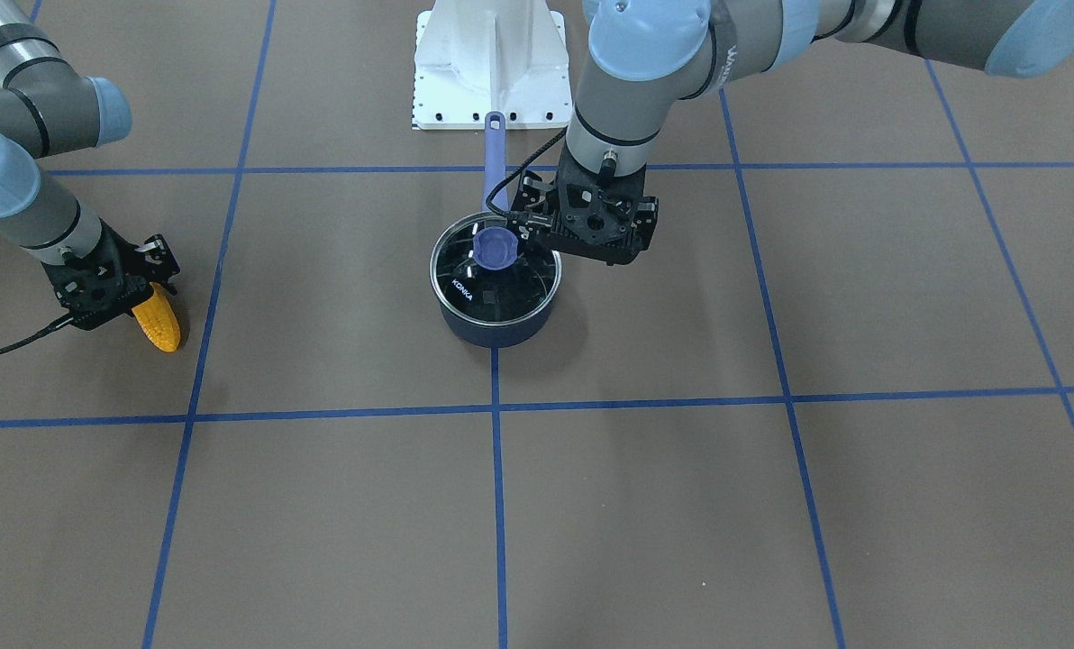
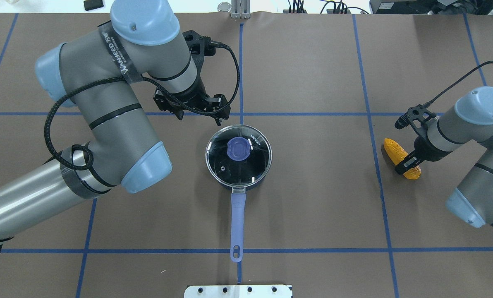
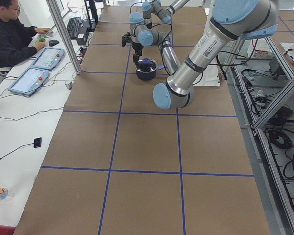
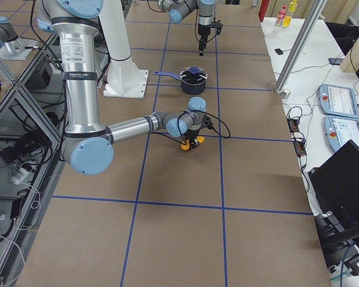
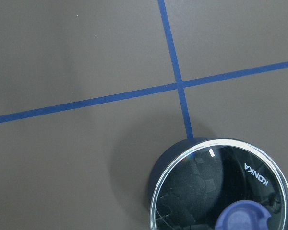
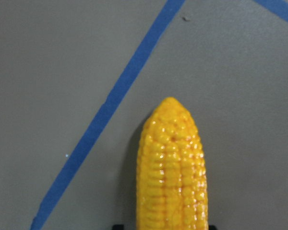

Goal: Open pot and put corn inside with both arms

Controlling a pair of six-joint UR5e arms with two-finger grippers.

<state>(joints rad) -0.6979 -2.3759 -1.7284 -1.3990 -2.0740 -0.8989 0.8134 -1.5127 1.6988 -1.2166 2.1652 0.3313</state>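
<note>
The pot [image 1: 496, 332] stands mid-table with its glass lid [image 1: 501, 293] on. The lid's lavender knob [image 1: 494, 248] is up and the pot's long handle [image 2: 238, 211] points toward the robot base. My left gripper [image 1: 587, 250] hovers just beside the lid's rim on its far side in the overhead view [image 2: 200, 117]. It is open and empty, and its wrist view shows the lid [image 5: 230, 191] at the lower right. The corn [image 2: 395, 150] lies on the table at the right. My right gripper [image 2: 408, 160] is closing on the corn [image 6: 173, 177] near its thick end.
The white robot base plate [image 1: 487, 63] sits behind the pot's handle. Blue tape lines [image 1: 496, 505] grid the brown table. An operator [image 3: 10, 34] sits at a side desk with control panels [image 3: 29, 81].
</note>
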